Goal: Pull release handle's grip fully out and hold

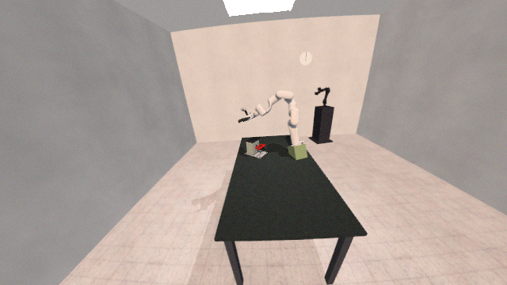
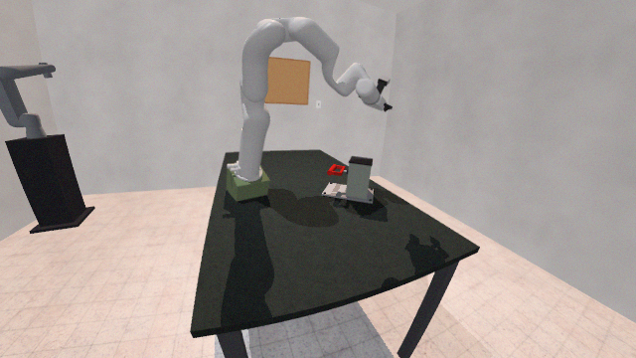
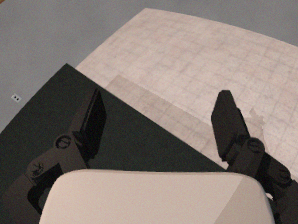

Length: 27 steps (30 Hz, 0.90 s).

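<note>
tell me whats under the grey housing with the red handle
The upright grey housing stands on a flat light-grey base plate, which lies on the dark table. The plate's part beneath the housing is covered. The red handle sticks out above the plate.
</note>
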Each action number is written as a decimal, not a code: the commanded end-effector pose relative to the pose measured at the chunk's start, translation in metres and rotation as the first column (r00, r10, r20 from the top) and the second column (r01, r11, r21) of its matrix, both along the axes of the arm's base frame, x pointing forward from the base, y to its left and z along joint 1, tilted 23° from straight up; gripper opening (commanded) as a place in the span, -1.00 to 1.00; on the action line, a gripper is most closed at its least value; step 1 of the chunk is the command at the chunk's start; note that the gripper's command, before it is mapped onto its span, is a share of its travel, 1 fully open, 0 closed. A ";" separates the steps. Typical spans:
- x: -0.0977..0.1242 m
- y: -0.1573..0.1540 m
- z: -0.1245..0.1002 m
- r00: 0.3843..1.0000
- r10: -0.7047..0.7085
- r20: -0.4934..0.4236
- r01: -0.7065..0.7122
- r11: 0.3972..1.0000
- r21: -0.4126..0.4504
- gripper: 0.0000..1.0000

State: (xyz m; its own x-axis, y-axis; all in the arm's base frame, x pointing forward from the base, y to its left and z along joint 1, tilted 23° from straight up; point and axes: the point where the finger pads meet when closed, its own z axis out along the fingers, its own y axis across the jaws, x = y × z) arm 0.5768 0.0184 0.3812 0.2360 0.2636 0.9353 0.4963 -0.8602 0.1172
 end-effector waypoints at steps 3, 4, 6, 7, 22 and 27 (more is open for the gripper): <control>0.028 0.066 -0.018 0.998 0.054 -0.017 -0.055 0.994 -0.097 1.00; 0.030 0.066 -0.033 0.999 0.033 -0.029 -0.036 0.992 -0.119 1.00; 0.032 0.065 -0.044 0.999 0.018 -0.039 -0.023 0.990 -0.137 1.00; 0.033 0.065 -0.060 0.999 -0.002 -0.055 -0.007 0.986 -0.164 1.00; 0.023 0.062 -0.144 0.983 -0.098 -0.154 0.044 0.946 -0.322 1.00; 0.018 0.061 -0.161 0.977 -0.116 -0.178 0.045 0.933 -0.358 1.00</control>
